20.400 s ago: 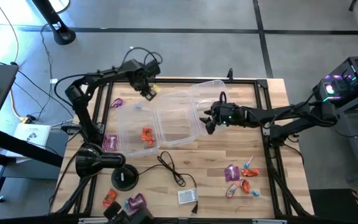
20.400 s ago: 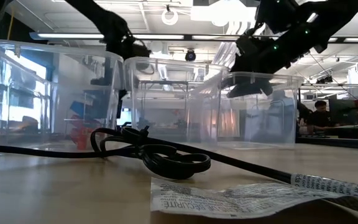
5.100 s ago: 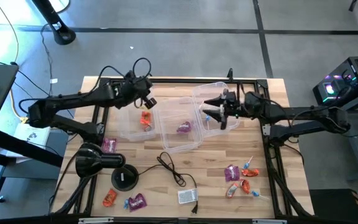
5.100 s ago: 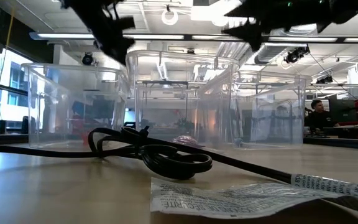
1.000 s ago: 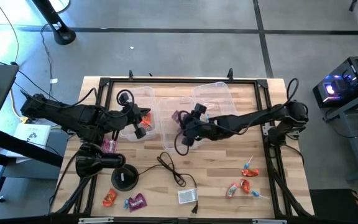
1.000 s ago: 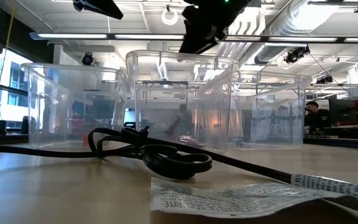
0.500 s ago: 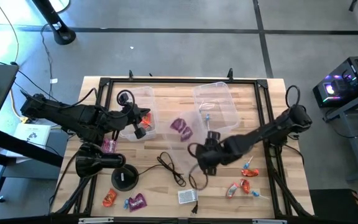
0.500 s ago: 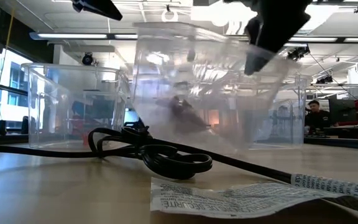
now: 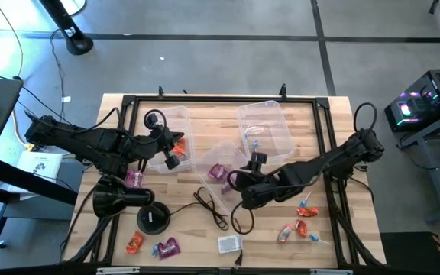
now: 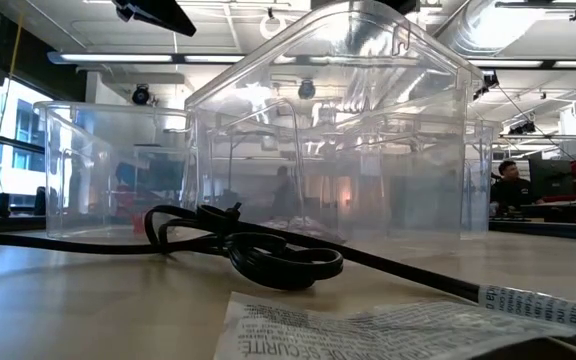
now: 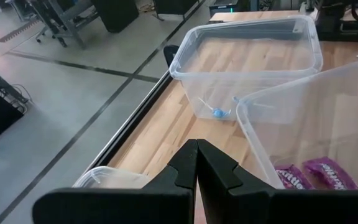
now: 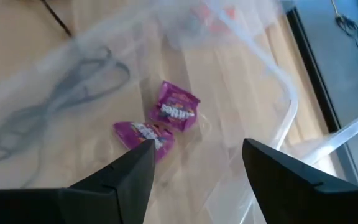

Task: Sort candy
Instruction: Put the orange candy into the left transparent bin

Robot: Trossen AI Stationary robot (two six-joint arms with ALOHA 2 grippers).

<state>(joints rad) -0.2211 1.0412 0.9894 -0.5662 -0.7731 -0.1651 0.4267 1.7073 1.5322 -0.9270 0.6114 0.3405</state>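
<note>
Overhead first: the right gripper [image 9: 244, 191] hangs well above mid-table, at the near edge of the middle clear bin [image 9: 221, 169], which lies skewed out of line with its two neighbours. The purple candies [image 9: 218, 173] in that bin lie just off this gripper, toward the left arm's side; loose candy [image 9: 302, 205] remains on the bare wood nearby on its other side, well apart from the bins. The right arm is far the nearer to both. The left gripper [image 9: 173, 156] hangs over the left bin [image 9: 161, 122], next to orange candy [image 9: 178, 143].

Low view: the displaced bin fills the middle of the frame, turned cornerwise to the camera. A coiled black cable [image 10: 268, 255] and a printed wrapper [image 10: 368, 325] lie in front. Neither gripper shows clearly.

Left wrist: fingers pressed flat together with nothing between them. Ahead, the far bin [image 11: 253, 56] holds two light blue sweets [image 11: 217, 112].

Right wrist: fingers [image 12: 123, 180] part open, empty, with two purple packets [image 12: 178, 111] seen through clear plastic straight ahead, their long axes at different angles across the line of the jaws.

Surface is slatted pale wood inside a black frame; beyond lies grey concrete floor, and a person sits at a desk far off.

Judgement: the bin likely needs resettling before any further pick.
</note>
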